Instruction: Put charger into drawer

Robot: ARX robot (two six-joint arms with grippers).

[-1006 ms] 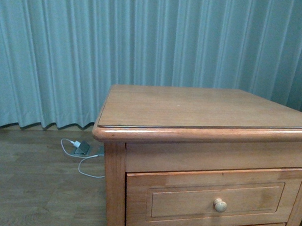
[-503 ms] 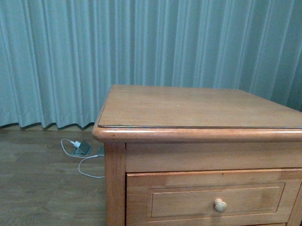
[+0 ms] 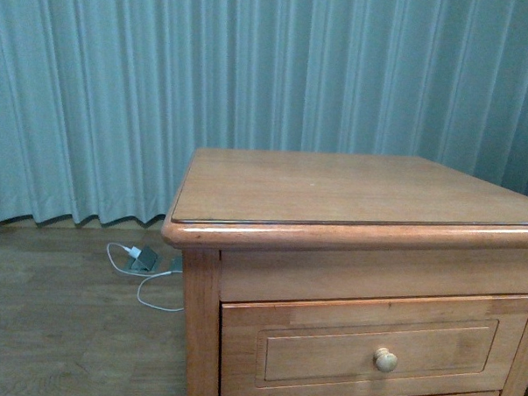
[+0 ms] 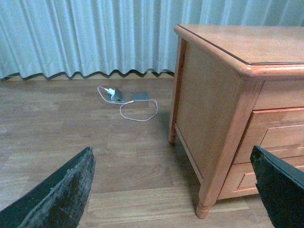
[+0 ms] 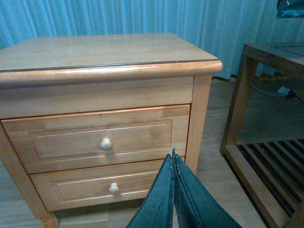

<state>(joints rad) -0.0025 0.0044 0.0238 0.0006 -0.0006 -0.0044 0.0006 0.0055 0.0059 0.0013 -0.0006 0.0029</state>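
teal curtain (image 3: 93, 94) hangs behind everything, and at the far left of your front view a white-cabled plug with a grey device (image 3: 142, 259) lies on the wood floor (image 3: 57, 329) just beside the curtain hem; that is not your charger, so leave it. moving right, the honey-coloured nightstand (image 3: 352, 189) shows a bare top, and below it the drawer (image 3: 376, 352) sits fully closed, its round pale knob (image 3: 385, 359) facing you. the lower drawer (image 5: 111, 187) (similar, also closed) shows most fully in the right wrist view. further right in that view a dark slatted rack (image 5: 266, 161) stands near the nightstand.

your left end effector (image 4: 171, 190) is spread wide, both fingers at the frame edges, holding nothing, looking at the nightstand's side and the floor. your right end effector (image 5: 173, 190) has its fingers pressed together with nothing between them, aimed toward the drawer fronts.

the charger with the black cable is not visible in any view, so you cannot place it yet. by my judgement you are at the very start: drawer not opened, charger not found. next you would likely open the right end effector, close it on the upper knob and pull straight out, while looking for the charger.
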